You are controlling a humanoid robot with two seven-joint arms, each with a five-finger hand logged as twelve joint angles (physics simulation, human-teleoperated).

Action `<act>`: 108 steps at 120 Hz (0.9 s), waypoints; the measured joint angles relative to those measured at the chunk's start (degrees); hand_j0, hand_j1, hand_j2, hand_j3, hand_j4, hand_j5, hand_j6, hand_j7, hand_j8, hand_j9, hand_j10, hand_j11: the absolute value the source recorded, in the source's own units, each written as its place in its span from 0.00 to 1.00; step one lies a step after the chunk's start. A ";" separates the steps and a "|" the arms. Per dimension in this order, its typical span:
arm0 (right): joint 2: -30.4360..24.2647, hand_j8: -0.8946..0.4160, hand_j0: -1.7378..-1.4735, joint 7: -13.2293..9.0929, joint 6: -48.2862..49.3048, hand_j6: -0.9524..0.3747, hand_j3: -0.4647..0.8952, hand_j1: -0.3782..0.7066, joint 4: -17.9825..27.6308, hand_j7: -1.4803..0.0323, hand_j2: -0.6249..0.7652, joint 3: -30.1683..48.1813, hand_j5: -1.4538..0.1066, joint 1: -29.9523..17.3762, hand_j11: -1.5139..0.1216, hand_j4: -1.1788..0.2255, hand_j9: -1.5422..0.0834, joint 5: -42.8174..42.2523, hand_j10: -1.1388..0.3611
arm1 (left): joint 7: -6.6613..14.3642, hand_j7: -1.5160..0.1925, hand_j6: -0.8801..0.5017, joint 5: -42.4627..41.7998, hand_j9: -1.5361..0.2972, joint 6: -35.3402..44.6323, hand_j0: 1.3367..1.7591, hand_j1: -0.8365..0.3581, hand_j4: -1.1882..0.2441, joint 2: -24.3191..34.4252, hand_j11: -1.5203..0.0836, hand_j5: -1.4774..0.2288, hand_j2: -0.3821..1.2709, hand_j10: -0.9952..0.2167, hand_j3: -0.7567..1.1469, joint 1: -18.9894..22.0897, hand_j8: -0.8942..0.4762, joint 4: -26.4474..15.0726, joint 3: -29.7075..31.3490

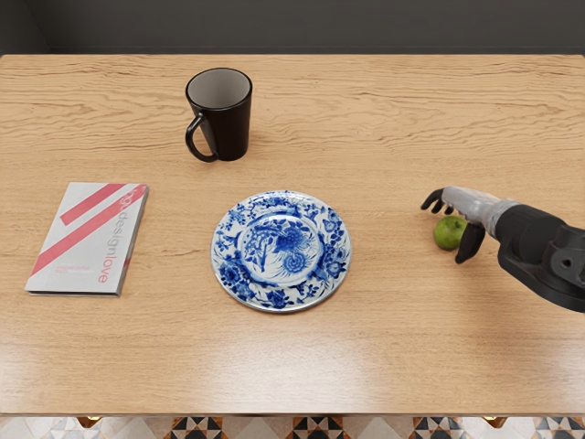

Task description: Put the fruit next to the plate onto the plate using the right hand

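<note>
You are looking down on a wooden table (411, 347), with patterned floor tiles (311, 428) showing below its near edge. Nearest to you on the table, a blue-and-white plate (281, 251) is lying flat at the centre. To its left, well apart, a book with red stripes (87, 238) is lying flat, cover up.

To the plate's right, apart from the rim, a green fruit (448, 232) is sitting on the bare table surface, not on the plate.

The right hand (460, 215) is reaching in from the right edge and hovering at the fruit. Its fingers (433, 200) are spreading out just past the fruit's far side. Its thumb (470, 245) is pointing down just beside the fruit's right side. The hand is standing open and is not gripping the fruit. You cannot tell whether any digit is touching it.

Farther back, left of centre, a black mug (219, 114) is standing upright, its handle facing toward you and to the left. Beyond the table's far edge, a dark wall (366, 23) is closing the view.
</note>
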 joint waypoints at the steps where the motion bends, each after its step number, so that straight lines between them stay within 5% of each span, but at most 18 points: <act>1: 0.01 0.43 0.30 0.00 -0.01 0.47 0.34 0.38 -0.01 0.70 0.41 0.00 0.66 -0.01 0.67 0.61 0.69 0.00 0.54 | 0.00 0.88 0.63 0.00 0.83 0.00 0.76 0.98 0.82 0.00 0.94 0.86 0.23 0.81 0.40 0.00 0.65 0.00 0.00; 54: 0.11 0.36 0.30 0.00 -1.33 0.36 0.34 0.54 -0.29 0.57 0.39 0.00 0.54 -1.13 0.55 0.50 0.57 0.00 0.44 | 0.00 0.88 0.63 0.00 0.83 0.00 0.76 0.98 0.82 0.00 0.94 0.86 0.23 0.81 0.40 0.00 0.65 -0.02 0.00; 78: 0.18 0.40 0.32 -0.06 -1.50 0.37 0.34 0.60 -0.45 0.45 0.51 0.02 0.42 -1.20 0.43 0.40 0.45 0.38 0.39 | 0.00 0.88 0.63 0.00 0.83 0.00 0.76 0.98 0.82 0.00 0.94 0.86 0.23 0.81 0.40 0.00 0.65 -0.02 0.00; 108: 0.20 0.44 0.35 -0.01 -1.40 0.39 0.34 0.52 -0.61 0.31 0.46 0.54 0.26 -1.07 0.27 0.31 0.30 0.94 0.40 | 0.00 0.88 0.63 0.00 0.83 0.00 0.76 0.98 0.82 0.00 0.94 0.86 0.23 0.81 0.40 0.00 0.65 0.00 -0.01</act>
